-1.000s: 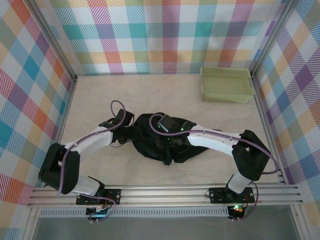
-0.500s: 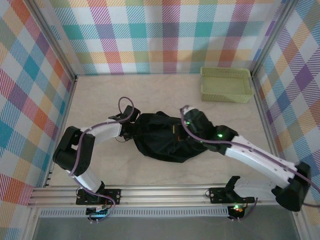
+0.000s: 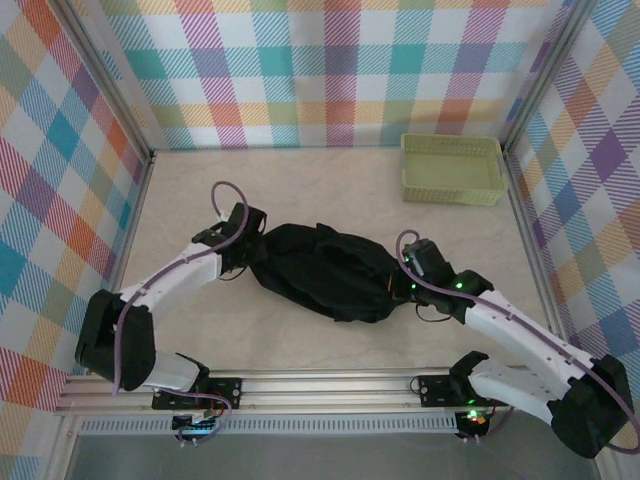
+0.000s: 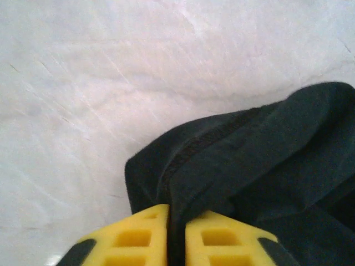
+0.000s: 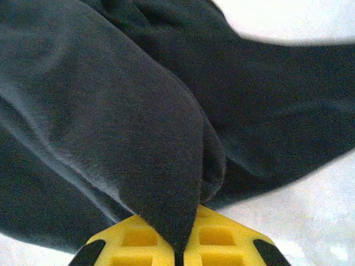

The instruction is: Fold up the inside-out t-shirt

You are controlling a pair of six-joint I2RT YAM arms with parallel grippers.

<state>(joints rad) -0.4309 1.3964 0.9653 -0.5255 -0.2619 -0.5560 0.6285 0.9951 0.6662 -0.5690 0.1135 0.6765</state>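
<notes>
A pale green plastic basket [image 3: 452,192] is set upright in the far right corner of the pale, marble-patterned table [image 3: 330,190]. The table is enclosed at its left, far and right sides by pastel plaid walls [image 3: 330,70]. An aluminium rail [image 3: 330,385] is mounted along its near edge.

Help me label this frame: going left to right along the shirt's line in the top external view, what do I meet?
left tool → black t-shirt, pinched at both ends → right tool
</notes>
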